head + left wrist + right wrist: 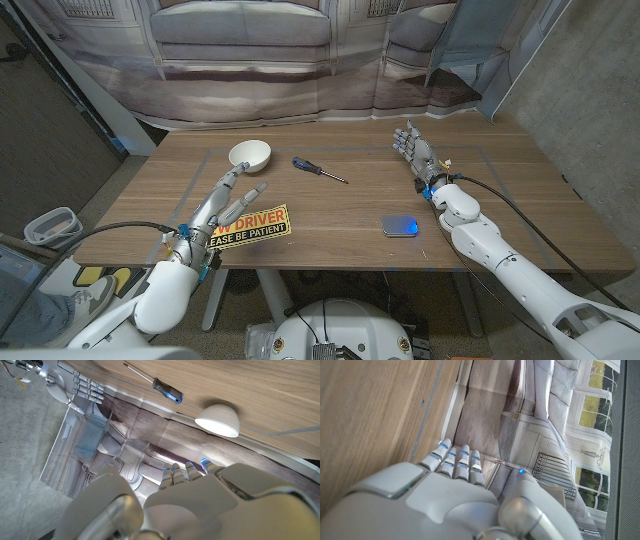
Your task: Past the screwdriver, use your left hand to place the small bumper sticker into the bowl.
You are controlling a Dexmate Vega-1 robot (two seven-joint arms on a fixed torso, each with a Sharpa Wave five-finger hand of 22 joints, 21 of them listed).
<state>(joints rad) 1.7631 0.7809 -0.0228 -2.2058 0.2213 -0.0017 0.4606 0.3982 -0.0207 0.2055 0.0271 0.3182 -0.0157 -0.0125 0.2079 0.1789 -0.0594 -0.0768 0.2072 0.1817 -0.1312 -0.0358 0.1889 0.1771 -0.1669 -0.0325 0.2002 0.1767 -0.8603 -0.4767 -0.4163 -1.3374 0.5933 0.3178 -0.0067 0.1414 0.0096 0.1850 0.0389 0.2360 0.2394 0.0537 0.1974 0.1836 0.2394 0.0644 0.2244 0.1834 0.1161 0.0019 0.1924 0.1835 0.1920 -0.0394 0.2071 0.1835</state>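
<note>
Two robot hands: both over the wooden bench (330,215), each with fingers apart and nothing in them.
Left robot hand (225,200): reached toward the far side, fingers spread; fingertips were well above the bench, beyond the bumper sticker and not touching it.
Right robot hand (413,150): near the far right part of the bench, fingers extended and apart, well apart from the other things.
Bumper sticker (255,226): yellow and black, flat on the bench near the front left, reading "DRIVER" and "PLEASE BE PATIENT"; not in the bowl.
Bowl (250,155): white, upright, toward the far left, beyond the left robot hand.
Screwdriver (318,169): blue-and-black handle, lying on the bench just right of the bowl, apart from it.
Tin (400,227): small, blue, rounded, flat on the bench at front right.
</note>
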